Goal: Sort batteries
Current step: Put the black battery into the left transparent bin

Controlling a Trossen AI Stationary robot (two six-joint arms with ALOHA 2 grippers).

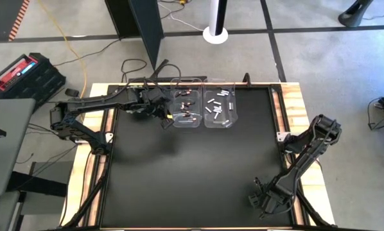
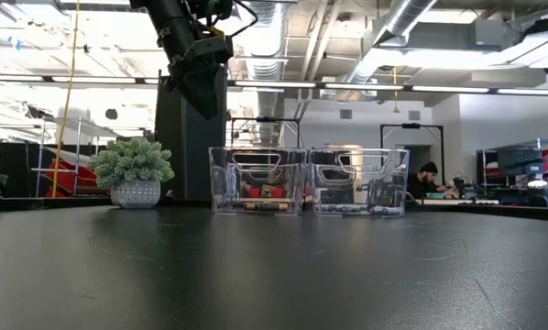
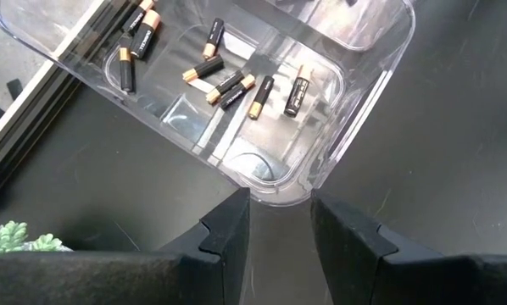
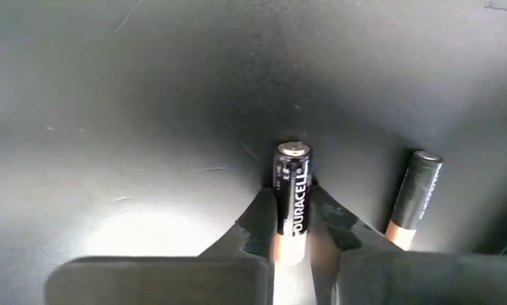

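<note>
Right end effector low over the black counter at its near right corner, fingers pressed against both sides of a dark Duracell battery, silver cap pointing away from the wrist; a second dark battery with a copper end lying just beside it on the mat, untouched.

Left end effector raised above the far left part of the counter, just off the near corner of the left clear bin; fingers parted with only bare mat between them, gripping nothing.

Inside the left clear bin, a loose scatter of dark copper-ended batteries, lying flat at various angles, some touching; inside the right clear bin, standing just beside the left one, several white/silver batteries, also flat and scattered.

From the low view, both bins side by side at the far edge; a small potted plant to one side of them; a person seated far back in the room beyond.
</note>
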